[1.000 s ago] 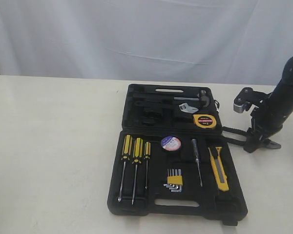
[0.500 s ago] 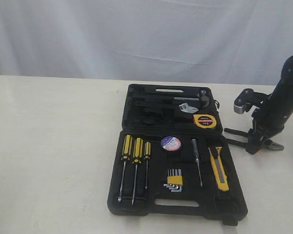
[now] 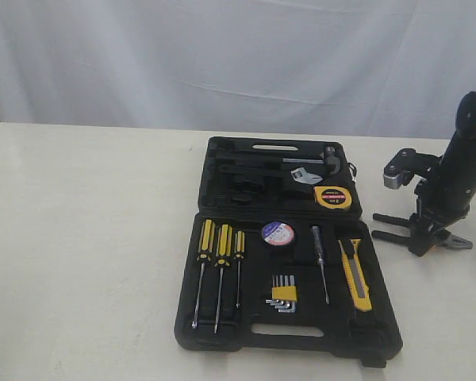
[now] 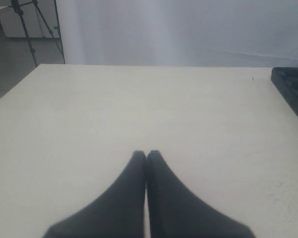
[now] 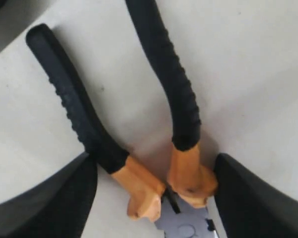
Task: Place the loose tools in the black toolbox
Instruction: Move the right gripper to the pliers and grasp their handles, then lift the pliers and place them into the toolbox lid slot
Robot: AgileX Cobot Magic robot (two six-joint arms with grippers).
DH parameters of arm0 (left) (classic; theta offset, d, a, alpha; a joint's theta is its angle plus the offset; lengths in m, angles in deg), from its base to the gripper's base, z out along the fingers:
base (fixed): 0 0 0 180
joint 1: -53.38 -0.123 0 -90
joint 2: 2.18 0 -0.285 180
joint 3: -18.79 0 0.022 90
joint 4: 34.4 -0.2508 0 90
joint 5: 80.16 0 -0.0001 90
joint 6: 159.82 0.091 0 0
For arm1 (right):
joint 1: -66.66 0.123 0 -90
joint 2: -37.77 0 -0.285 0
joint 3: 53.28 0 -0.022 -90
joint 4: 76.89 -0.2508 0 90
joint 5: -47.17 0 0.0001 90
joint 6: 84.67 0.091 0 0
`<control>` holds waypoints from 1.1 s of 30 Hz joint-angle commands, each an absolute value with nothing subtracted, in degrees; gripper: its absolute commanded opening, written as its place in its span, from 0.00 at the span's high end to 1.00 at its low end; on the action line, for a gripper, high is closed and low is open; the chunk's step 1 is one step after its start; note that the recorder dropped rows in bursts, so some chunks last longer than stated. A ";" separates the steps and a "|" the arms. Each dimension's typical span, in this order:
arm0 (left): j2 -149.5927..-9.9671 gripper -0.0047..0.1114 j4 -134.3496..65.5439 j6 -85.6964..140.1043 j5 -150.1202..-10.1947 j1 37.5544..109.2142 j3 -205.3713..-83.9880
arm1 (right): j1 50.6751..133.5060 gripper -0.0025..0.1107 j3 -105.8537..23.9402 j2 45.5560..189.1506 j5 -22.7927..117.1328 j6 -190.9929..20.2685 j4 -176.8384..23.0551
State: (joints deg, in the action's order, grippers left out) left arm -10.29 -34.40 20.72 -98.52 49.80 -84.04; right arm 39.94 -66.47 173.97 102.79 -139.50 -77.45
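Observation:
The black toolbox (image 3: 381, 333) lies open in the middle of the table. The yellow tape measure (image 3: 333, 197), the black tape roll (image 3: 278, 233) and the yellow-black utility knife (image 3: 355, 272) sit in its recesses. The black-and-orange pliers (image 3: 397, 226) are to the right of the box, on the table. My right gripper (image 3: 428, 238) is open around them near the pivot. In the right wrist view the pliers (image 5: 181, 99) show spread handles between the fingers of that gripper (image 5: 156, 171). My left gripper (image 4: 147, 154) is shut and holds nothing over bare table. It is out of the exterior view.
Three screwdrivers (image 3: 218, 266), a hex key set (image 3: 283, 292) and a thin tester (image 3: 320, 270) lie in the box's near half. A hammer and wrench (image 3: 305, 171) lie in the far half. The box's edge (image 4: 293, 89) shows in the left wrist view. A white curtain hangs behind the table.
My right gripper and the pliers have shifted together a little to the right and toward the table's front, away from the toolbox. The left gripper and the tools in the box are unchanged.

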 commanded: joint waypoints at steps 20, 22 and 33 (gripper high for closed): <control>-9.97 0.96 -34.40 20.60 -98.46 50.13 -83.99 | 39.75 0.98 -65.95 164.85 100.92 -139.79 -87.98; -9.97 0.96 -34.40 20.60 -98.46 50.13 -83.99 | 41.04 0.98 -66.04 163.18 98.78 -139.95 -90.56; -9.97 0.96 -34.40 20.60 -98.46 50.13 -83.99 | 55.91 0.98 -76.79 162.53 94.80 -136.50 -92.55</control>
State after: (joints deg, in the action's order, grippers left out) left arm -10.29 -34.40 20.72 -98.52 49.80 -84.04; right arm 53.99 -75.15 163.23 96.87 -136.83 -90.90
